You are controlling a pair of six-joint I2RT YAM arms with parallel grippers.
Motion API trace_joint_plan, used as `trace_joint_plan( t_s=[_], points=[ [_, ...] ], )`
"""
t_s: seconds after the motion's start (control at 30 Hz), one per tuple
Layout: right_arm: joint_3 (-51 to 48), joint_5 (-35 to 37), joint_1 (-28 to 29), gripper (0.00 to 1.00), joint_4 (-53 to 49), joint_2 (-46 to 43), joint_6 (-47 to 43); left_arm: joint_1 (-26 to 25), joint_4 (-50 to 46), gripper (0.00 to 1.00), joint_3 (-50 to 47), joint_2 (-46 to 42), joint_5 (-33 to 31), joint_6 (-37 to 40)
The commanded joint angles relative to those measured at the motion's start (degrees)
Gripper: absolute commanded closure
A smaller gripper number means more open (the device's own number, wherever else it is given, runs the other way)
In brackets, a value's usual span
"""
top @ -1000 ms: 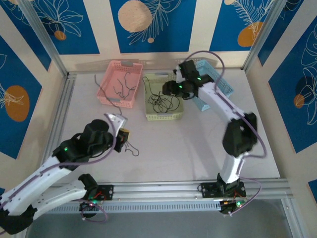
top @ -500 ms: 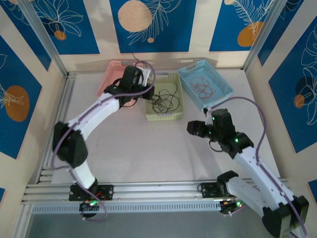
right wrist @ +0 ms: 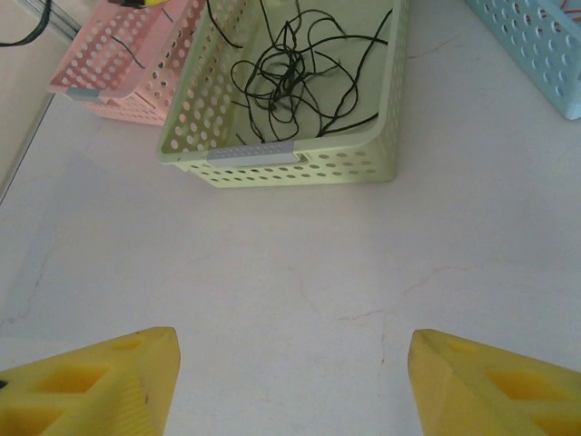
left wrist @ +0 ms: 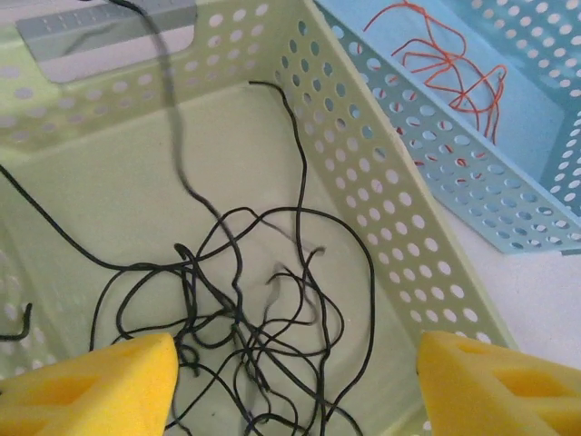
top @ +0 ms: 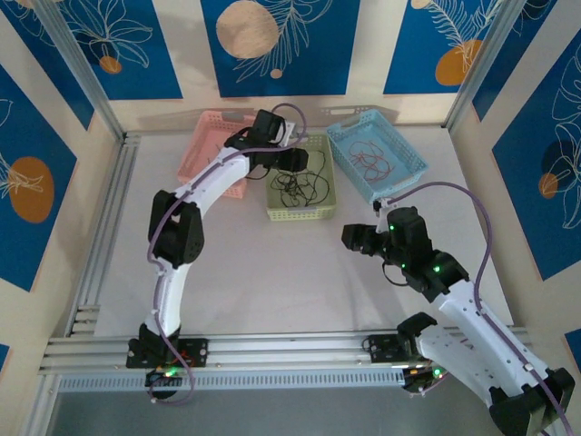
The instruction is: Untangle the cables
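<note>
A tangle of black cables (left wrist: 245, 309) lies in the light green basket (left wrist: 345, 154). My left gripper (left wrist: 295, 391) hangs open just above it, and its yellow fingertips (left wrist: 91, 386) stand wide apart, holding nothing. One blurred black strand (left wrist: 172, 118) runs up toward the basket's far wall. From above, the left gripper (top: 295, 161) is over the back of the green basket (top: 302, 214). Reddish cables (top: 368, 159) lie in the blue basket (top: 410, 162). My right gripper (top: 354, 238) is open and empty over bare table, facing the black cables (right wrist: 290, 68).
The pink basket (top: 211, 150) stands left of the green one, partly behind my left arm, and the right wrist view shows a black strand in this pink basket (right wrist: 127, 54). Aluminium rails edge the table on the left and front. Open tabletop lies in front of the baskets.
My left arm swung from the near left of the table to the pink basket, then over the green one, and its jaws opened. My right arm drew back from the baskets to mid-table.
</note>
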Motion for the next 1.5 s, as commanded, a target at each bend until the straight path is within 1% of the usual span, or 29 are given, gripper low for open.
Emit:
trace_joint_plan(
  t_s=[0.0, 0.07, 0.1, 0.17, 0.2, 0.23, 0.3, 0.4, 0.47, 0.5, 0.6, 0.7, 0.73, 0.8, 0.87, 0.93, 0.97, 1.07, 1.13, 1.2, 1.23, 1.27, 1.3, 1.33, 1.37, 1.4, 1.43, 1.47],
  points=[
    [-0.8, 1.8, -0.5, 0.31, 2.6, -0.2, -0.4, 0.3, 3.2, 0.28, -9.3, -14.7, -0.7, 1.6],
    [-1.9, 2.7, -1.2, 0.3, 3.8, 0.0, -0.7, 0.3, 9.1, 0.26, -21.0, -24.3, -3.0, 1.5],
    [-2.6, 3.8, -1.7, 0.3, 4.4, 0.2, -0.7, 0.3, 12.7, 0.21, -27.8, -30.0, -4.5, 1.5],
    [-3.8, 5.4, -3.3, 0.29, 5.6, 0.4, -0.7, 0.3, 18.9, 0.18, -41.3, -40.4, -8.5, 1.4],
    [-4.4, 6.0, -4.5, 0.29, 6.5, 0.4, -0.8, 0.3, 22.2, 0.12, -48.0, -46.1, -10.9, 1.1],
    [-5.2, 6.7, -5.6, 0.29, 7.4, 0.5, -0.8, 0.3, 24.5, 0.09, -53.9, -50.8, -13.2, 1.1],
    [-7.8, 7.9, -8.5, 0.29, 10.7, 0.5, -1.6, 0.3, 29.1, 0.07, -65.8, -60.9, -18.9, 1.8],
    [-13.0, 9.7, -12.6, 0.3, 18.8, 1.6, -4.8, 0.3, 34.2, 0.08, -79.7, -73.5, -28.7, 3.8],
    [-15.3, 10.6, -14.6, 0.3, 22.9, 2.5, -6.5, 0.4, 36.0, 0.08, -85.9, -79.3, -35.9, 4.6],
    [-16.4, 10.8, -15.7, 0.3, 25.0, 2.8, -7.6, 0.5, 36.1, 0.08, -88.1, -81.6, -38.5, 5.3],
    [-17.1, 9.9, -18.8, 0.3, 27.3, 3.3, -8.8, 0.5, 37.3, 0.09, -92.9, -85.1, -44.3, 8.4],
    [-18.6, 10.0, -21.1, 0.32, 31.3, 3.4, -12.3, 0.5, 44.4, 0.09, -99.0, -87.0, -48.6, 14.3],
    [-19.5, 10.1, -21.5, 0.32, 33.5, 3.7, -13.6, 0.6, 47.3, 0.09, -100.8, -87.1, -49.6, 16.2],
    [-22.4, 9.9, -22.5, 0.33, 38.8, 5.1, -15.5, 1.1, 53.6, 0.05, -104.1, -86.8, -51.3, 19.2],
    [-25.2, 11.1, -22.6, 0.34, 46.0, 8.4, -17.2, 2.6, 58.9, 0.03, -106.5, -85.1, -49.3, 20.3],
    [-27.0, 12.3, -22.6, 0.34, 53.5, 13.0, -18.0, 5.3, 64.0, 0.0, -108.2, -80.7, -46.7, 18.9],
    [-26.0, 13.1, -22.2, 0.33, 53.6, 14.7, -18.2, 7.3, 66.7, 0.0, -108.7, -77.7, -44.2, 18.3],
    [-27.5, 13.3, -22.7, 0.33, 67.4, 21.5, -19.3, 13.3, 77.9, 0.0, -109.0, -66.5, -37.2, 16.1],
    [-27.5, 12.8, -23.5, 0.33, 74.5, 26.4, -19.3, 15.7, 84.1, 0.0, -107.5, -59.3, -33.0, 16.6],
    [-27.3, 10.5, -24.2, 0.33, 82.4, 32.4, -20.4, 18.2, 93.6, 0.0, -106.1, -50.1, -28.5, 17.0],
    [-27.1, 10.1, -24.6, 0.33, 85.4, 35.9, -20.3, 18.2, 96.9, 0.0, -105.3, -47.1, -28.3, 19.7],
    [-27.3, 8.8, -25.0, 0.33, 91.8, 40.7, -20.7, 18.8, 99.1, 0.0, -104.8, -44.0, -26.8, 20.8],
    [-27.5, 4.9, -24.9, 0.36, 93.6, 43.1, -22.3, 20.0, 101.8, 0.0, -104.2, -39.7, -25.7, 19.8],
    [-26.6, 6.0, -24.0, 0.37, 92.3, 44.3, -23.1, 20.8, 105.0, 0.0, -103.8, -35.1, -24.3, 19.3],
    [-25.3, 9.1, -22.7, 0.37, 92.7, 45.9, -23.8, 21.1, 111.2, 0.0, -102.7, -29.4, -22.9, 20.2],
    [-23.4, 8.4, -22.6, 0.36, 87.8, 45.4, -24.1, 20.8, 102.3, 0.0, -100.2, -33.0, -22.4, 20.8],
    [-20.3, 7.5, -23.3, 0.36, 80.1, 44.6, -23.3, 21.0, 90.6, 0.0, -96.8, -36.0, -20.9, 20.3],
    [-16.6, 6.4, -24.7, 0.37, 75.4, 45.5, -22.0, 22.3, 85.7, 0.02, -93.6, -34.6, -18.4, 19.7]
  ],
)
